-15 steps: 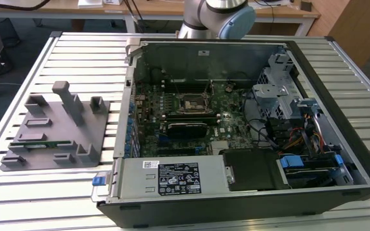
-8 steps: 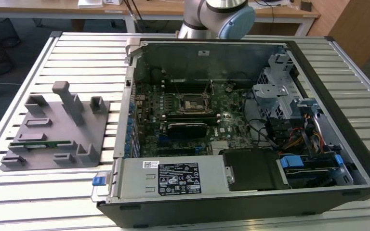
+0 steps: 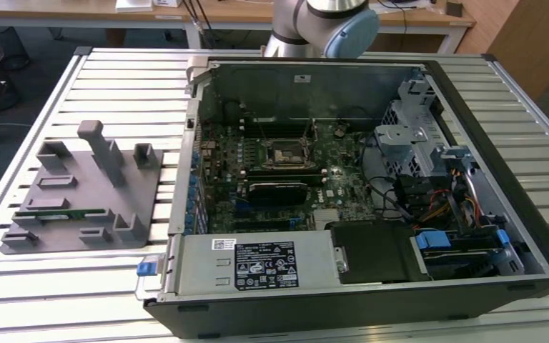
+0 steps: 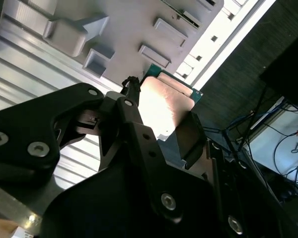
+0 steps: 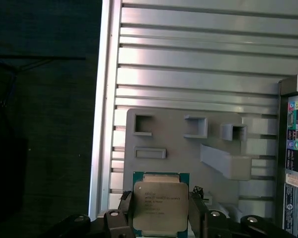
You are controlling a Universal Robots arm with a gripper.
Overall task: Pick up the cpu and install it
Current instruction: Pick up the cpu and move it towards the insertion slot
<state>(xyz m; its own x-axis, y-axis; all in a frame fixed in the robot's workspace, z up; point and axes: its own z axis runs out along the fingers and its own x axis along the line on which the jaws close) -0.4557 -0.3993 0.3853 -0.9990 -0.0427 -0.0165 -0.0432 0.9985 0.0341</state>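
The cpu, a flat square chip with a dull silver top and a green edge, sits between my gripper's black fingers. My gripper is shut on it from two opposite sides. In the second wrist view the cpu shines brightly between the same fingers. It hangs in the air above the grey holder plate, well off the slatted table. The black square socket frame lies in the middle of the motherboard inside the open computer case.
The grey holder plate rests on the slatted table at the exterior view's left, with a green memory stick in one slot. The arm's base stands behind the case. Cables, drive cages and a power supply crowd the case.
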